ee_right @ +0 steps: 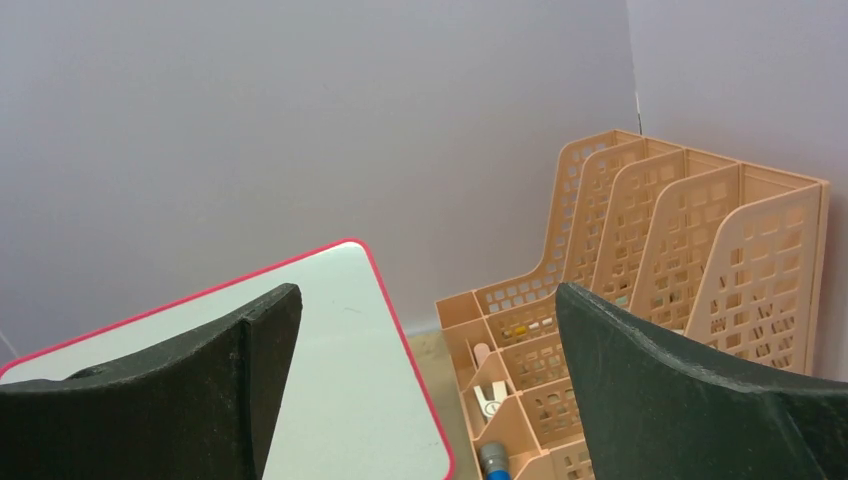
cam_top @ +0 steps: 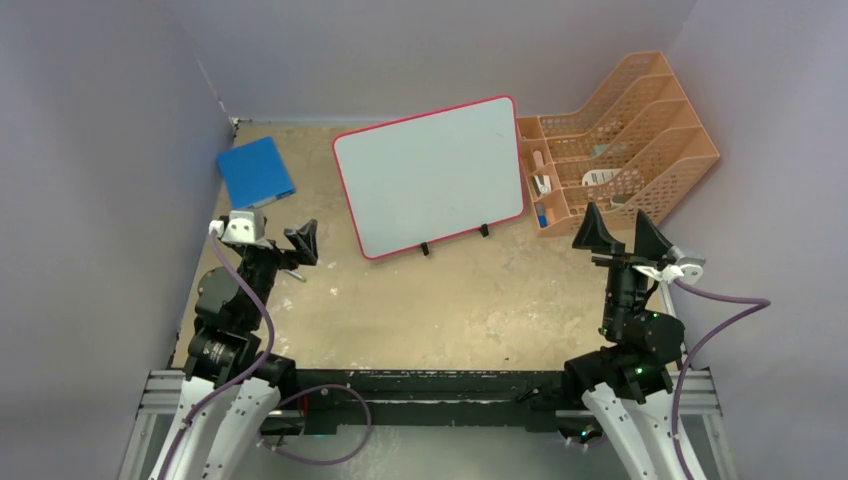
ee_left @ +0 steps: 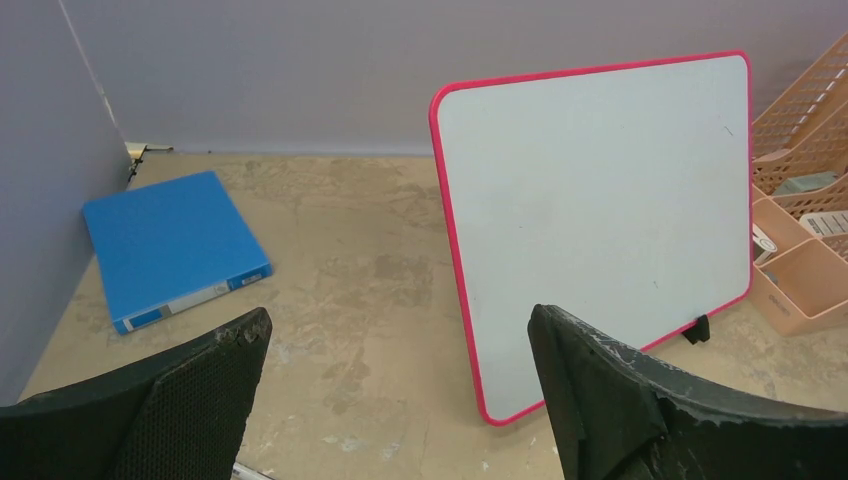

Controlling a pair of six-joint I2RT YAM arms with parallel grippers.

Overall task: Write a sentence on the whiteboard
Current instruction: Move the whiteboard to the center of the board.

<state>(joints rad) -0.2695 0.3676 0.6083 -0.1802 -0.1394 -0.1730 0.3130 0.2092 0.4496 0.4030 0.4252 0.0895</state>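
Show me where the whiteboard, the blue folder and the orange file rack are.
whiteboard (cam_top: 430,175), top external view, middle of its white face.
blue folder (ee_left: 170,245), left wrist view, centre of its cover.
orange file rack (ee_right: 700,240), right wrist view, on a lattice divider.

The whiteboard (cam_top: 430,175) is white with a thin red rim and black feet. The far-left folder (cam_top: 255,171) is blue. The far-right organiser (cam_top: 650,125) is peach with a grid pattern. The table (cam_top: 480,300) is mottled beige.
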